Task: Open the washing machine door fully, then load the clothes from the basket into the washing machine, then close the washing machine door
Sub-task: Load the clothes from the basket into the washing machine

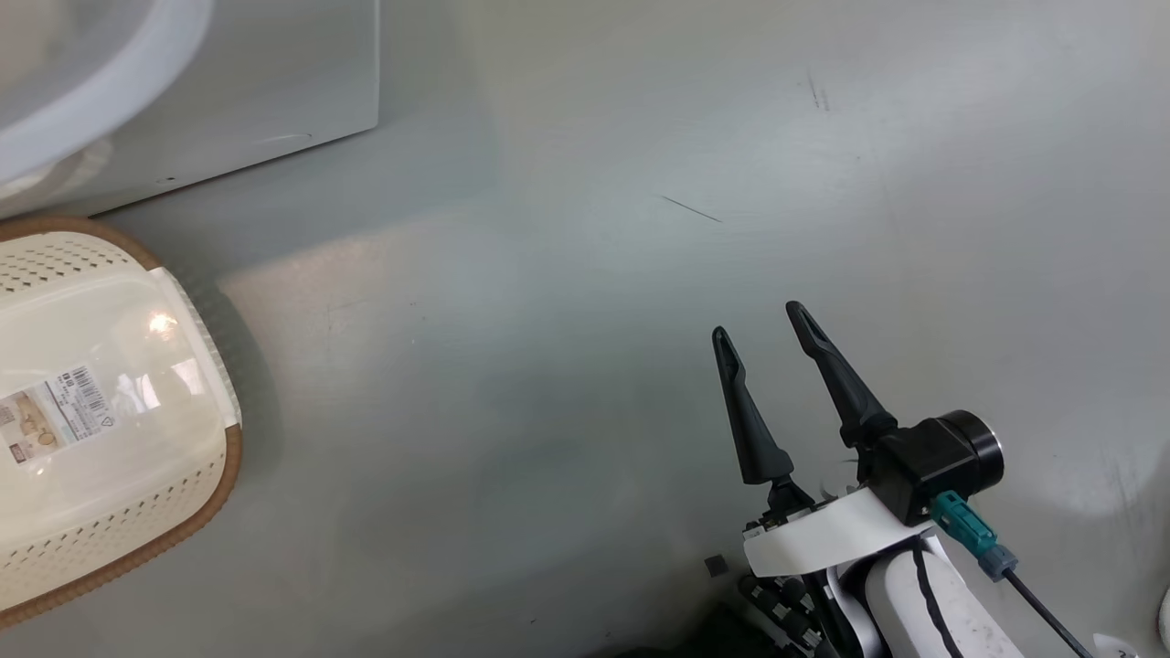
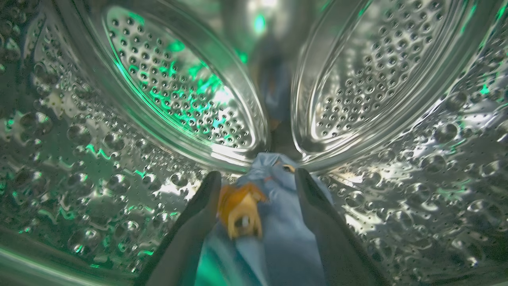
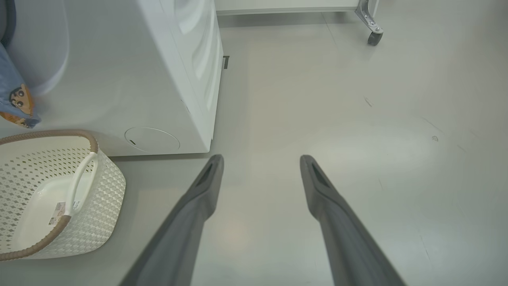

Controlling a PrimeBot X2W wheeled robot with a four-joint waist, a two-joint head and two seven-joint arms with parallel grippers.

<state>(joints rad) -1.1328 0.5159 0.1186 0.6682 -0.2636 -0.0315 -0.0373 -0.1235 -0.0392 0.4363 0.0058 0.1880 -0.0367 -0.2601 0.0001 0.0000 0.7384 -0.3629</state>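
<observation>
**loading nearly done, door comes next**

head view: the basket (image 1: 137, 539) sits at nine o'clock on the floor (image 1: 548, 366). its bottom is bare except for a barcode sticker (image 1: 55, 416), with no garment in it. the washing machine (image 1: 228, 91) stands at eleven o'clock. the right gripper (image 1: 759, 322) hangs at five o'clock, fingers spread, holding nothing.

left wrist view: the left gripper (image 2: 257, 174) is deep in the steel drum (image 2: 397, 79). its fingers stand apart, and the clothes (image 2: 278, 230), blue with an orange patch, lie loose between them at six o'clock.

right wrist view: a blue printed piece hangs at the machine's mouth at nine o'clock, above the basket.

i judge the loading step is ending. the next move calls for drawing the left arm out clear, tucking in that hanging piece, then swinging the door shut.
</observation>
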